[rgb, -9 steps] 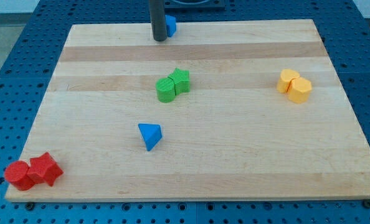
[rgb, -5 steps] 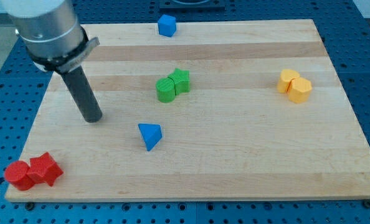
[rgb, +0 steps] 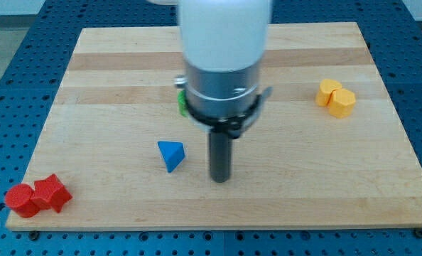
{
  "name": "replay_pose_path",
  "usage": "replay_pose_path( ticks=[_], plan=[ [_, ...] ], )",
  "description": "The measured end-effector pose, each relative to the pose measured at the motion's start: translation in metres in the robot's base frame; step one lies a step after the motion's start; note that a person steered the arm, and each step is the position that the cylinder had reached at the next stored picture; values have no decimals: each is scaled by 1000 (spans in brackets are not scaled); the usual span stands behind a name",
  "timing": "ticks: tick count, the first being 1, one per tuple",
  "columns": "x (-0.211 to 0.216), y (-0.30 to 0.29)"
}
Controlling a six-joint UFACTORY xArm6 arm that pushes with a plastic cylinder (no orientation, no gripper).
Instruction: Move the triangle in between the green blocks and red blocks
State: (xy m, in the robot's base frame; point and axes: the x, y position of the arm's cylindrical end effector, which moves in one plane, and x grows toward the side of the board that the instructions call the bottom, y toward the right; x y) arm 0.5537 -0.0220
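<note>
Rod and arm body stood over the middle of the wooden desk (rgb: 381, 178), and my tip (rgb: 219, 179) touched down near the view's right of the blue triangle (rgb: 171, 154), apart from it. No fingers exist on this arm, so nothing was gripped. The triangle lay between the green blocks (rgb: 182, 102), mostly hidden behind the arm, and the red blocks (rgb: 37, 197) at the view's bottom-left corner, where the two red pieces touched each other. Two yellow blocks (rgb: 337, 97) sat together toward the view's right, well apart from the rest.
</note>
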Motion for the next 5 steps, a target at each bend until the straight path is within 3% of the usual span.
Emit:
replay_pose_path(
  ticks=[1, 2, 3, 5],
  plan=[
    [-13, -72],
    [-59, -152],
    [-97, -184],
    [-44, -144]
  ],
)
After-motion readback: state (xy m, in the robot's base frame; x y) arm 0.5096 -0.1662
